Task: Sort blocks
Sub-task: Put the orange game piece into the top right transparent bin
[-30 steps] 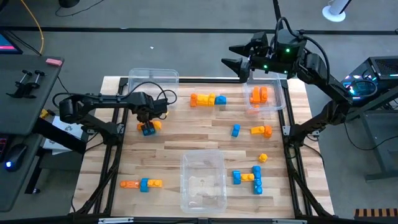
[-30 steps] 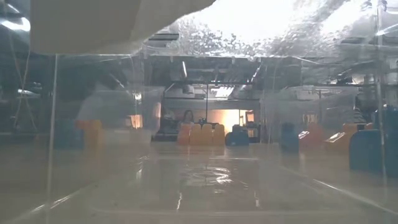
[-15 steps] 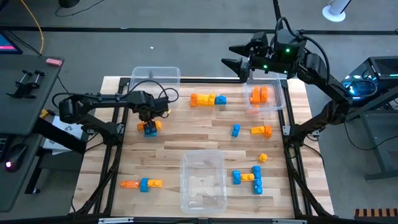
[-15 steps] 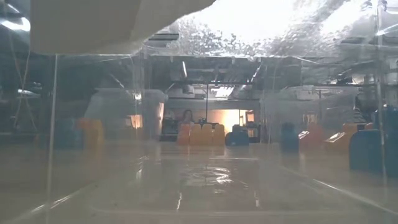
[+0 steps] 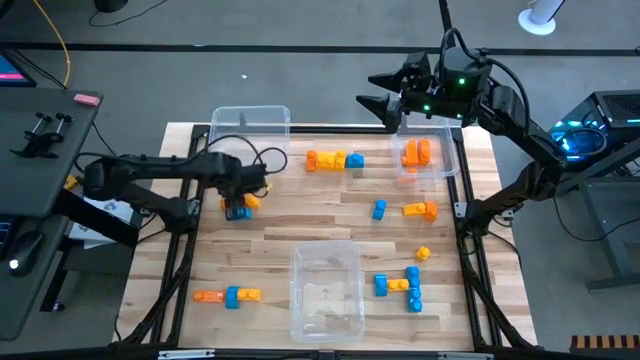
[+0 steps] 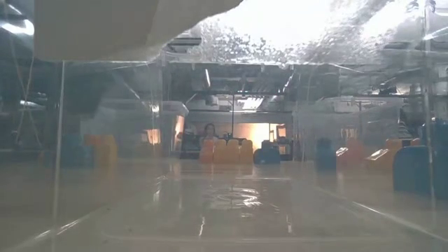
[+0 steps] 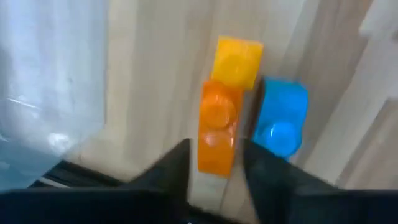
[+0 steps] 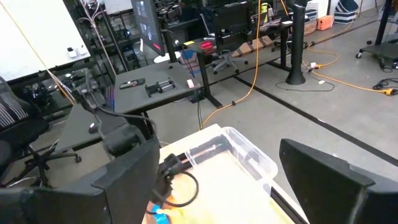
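Centrally, at left of the high view, the left gripper [image 5: 238, 200] sits low over a small block cluster [image 5: 240, 205] on the desk [image 5: 300, 225]; its fingers [image 7: 177, 168] are narrowly apart above the orange block [image 7: 216, 127], not touching it. A yellow block [image 7: 237, 59] and a blue block [image 7: 281, 124] adjoin it. Other blocks [image 5: 335, 160] lie scattered across the desk; some rest in the upper-right bin [image 5: 452, 150]. At upper right, the right gripper [image 5: 380, 100] hovers, fingers spread wide.

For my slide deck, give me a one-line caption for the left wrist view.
Left gripper closing above an orange block joined to a yellow one, a blue block alongside.
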Robot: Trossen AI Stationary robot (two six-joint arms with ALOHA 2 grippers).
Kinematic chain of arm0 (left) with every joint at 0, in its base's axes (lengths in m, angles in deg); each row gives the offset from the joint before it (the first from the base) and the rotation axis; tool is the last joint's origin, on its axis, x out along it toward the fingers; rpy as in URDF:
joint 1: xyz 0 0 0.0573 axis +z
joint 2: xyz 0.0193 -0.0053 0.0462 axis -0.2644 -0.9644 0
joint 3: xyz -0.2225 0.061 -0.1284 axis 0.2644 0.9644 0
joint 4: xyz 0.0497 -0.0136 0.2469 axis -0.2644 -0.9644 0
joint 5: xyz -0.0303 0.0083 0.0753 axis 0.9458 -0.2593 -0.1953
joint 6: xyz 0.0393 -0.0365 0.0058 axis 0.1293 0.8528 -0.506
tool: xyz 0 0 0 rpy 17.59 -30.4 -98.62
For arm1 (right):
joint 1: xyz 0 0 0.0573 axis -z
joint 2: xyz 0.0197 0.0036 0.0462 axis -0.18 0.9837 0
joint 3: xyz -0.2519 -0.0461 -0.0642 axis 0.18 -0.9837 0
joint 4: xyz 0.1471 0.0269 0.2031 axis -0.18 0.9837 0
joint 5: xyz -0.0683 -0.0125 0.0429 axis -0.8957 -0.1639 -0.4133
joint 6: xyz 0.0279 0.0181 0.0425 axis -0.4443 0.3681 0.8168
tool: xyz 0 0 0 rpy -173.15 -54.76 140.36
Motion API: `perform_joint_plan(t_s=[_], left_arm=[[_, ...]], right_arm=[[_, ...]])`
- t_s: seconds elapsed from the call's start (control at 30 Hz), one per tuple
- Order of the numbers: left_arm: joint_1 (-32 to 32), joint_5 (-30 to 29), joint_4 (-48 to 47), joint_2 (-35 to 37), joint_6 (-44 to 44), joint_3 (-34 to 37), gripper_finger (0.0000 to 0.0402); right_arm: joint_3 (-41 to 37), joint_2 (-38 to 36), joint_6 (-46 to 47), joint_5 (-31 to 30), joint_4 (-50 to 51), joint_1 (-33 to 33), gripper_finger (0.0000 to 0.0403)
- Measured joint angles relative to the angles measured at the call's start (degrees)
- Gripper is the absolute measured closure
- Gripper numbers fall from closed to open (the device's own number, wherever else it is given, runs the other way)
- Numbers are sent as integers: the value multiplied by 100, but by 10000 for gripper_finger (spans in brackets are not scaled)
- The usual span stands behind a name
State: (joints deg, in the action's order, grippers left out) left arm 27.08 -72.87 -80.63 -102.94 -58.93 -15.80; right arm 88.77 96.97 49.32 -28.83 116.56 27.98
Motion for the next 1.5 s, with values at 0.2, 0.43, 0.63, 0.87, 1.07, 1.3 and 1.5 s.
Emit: perform_joint_plan(t_s=[0.2, 0.43, 0.63, 0.87, 1.07, 1.3, 1.5], left_arm=[[-142, -125, 776, 364, 529, 796, 393], [-289, -1108, 903, 434, 703, 719, 401], [-317, -977, 878, 363, 715, 723, 401], [-315, -961, 921, -29, 691, 724, 401], [-322, -1070, 919, -406, 745, 724, 401], [-411, -729, 917, -475, 860, 679, 401], [-784, -458, 779, -461, 1371, 594, 401]], right_arm=[[0, 0, 0, 0, 18, 2, 73], [0, 0, 0, -2, 60, -2, 73], [0, 0, -31, -2, 172, -2, 73], [0, 0, -120, -2, 260, -2, 73], [0, 0, -193, -2, 289, -2, 73], [0, 0, -193, -2, 337, -2, 73], [0, 0, -193, -2, 425, -2, 73]])
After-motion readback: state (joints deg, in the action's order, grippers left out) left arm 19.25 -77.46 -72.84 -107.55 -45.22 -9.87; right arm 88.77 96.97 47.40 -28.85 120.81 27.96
